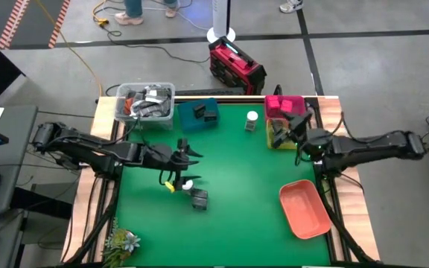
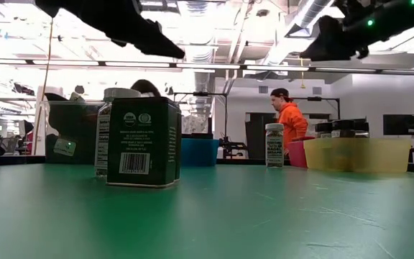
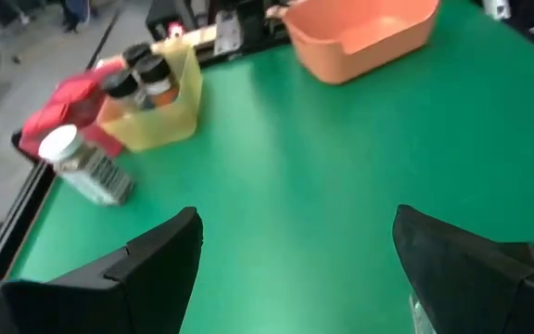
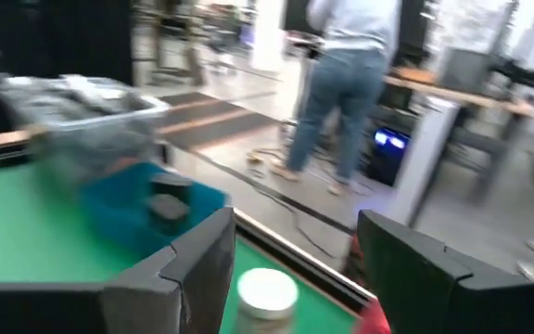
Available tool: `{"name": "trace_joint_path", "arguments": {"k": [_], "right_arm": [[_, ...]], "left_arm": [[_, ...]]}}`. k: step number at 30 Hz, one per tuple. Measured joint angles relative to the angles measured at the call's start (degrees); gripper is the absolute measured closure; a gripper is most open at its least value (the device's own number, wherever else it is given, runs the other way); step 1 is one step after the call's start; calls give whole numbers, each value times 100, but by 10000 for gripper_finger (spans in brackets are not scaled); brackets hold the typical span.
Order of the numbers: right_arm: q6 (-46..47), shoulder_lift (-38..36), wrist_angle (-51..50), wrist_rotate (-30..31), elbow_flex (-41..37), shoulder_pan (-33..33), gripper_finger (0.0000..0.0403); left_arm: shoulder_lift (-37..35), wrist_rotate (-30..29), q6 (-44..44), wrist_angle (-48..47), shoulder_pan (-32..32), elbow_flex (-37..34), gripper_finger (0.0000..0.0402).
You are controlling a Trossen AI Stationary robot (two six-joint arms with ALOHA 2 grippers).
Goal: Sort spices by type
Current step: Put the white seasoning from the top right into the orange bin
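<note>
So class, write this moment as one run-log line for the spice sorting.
left tool: open, above dark tin | right tool: open, empty, over yellow tray | white-capped jar: standing loose on table | salmon tray: empty

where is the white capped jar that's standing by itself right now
In the high view the white-capped jar stands alone toward the table's far edge, between the teal tray and the yellow tray.

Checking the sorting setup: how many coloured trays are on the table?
4: teal at the far edge, pink at the far right corner, yellow just before it, salmon near right.
</note>
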Motion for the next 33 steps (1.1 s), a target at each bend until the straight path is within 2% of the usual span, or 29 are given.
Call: {"name": "trace_joint_path", "arguments": {"k": [4, 7, 13, 16, 21, 24, 29, 33], "right_arm": [[-232, 429, 616, -73, 0, 606, 147], [-205, 726, 849, -519, -2, 866, 147], [178, 1292, 989, -1102, 19, 1049, 147], [353, 1556, 696, -1176, 265, 953, 147], [668, 1924, -746, -1212, 1181, 291, 147], [701, 2160, -1453, -1558, 1616, -299, 147], [385, 2504, -1706, -2707, 1775, -1430, 147], [171, 2786, -1723, -3897, 1798, -2348, 147]], "left_arm": [[-36, 276, 136, -60, -226, 0, 65], [-50, 525, 103, -190, -367, 3, 65], [-46, 537, -324, -866, -536, 4, 65], [-64, 306, -447, -971, -605, 2, 65], [-268, -337, -383, -1100, -639, 81, 65], [-501, -689, -430, -1146, -636, 96, 65], [-937, -1323, -453, -967, -628, -236, 65], [-1259, -1396, -474, -890, -588, -490, 65]]}}
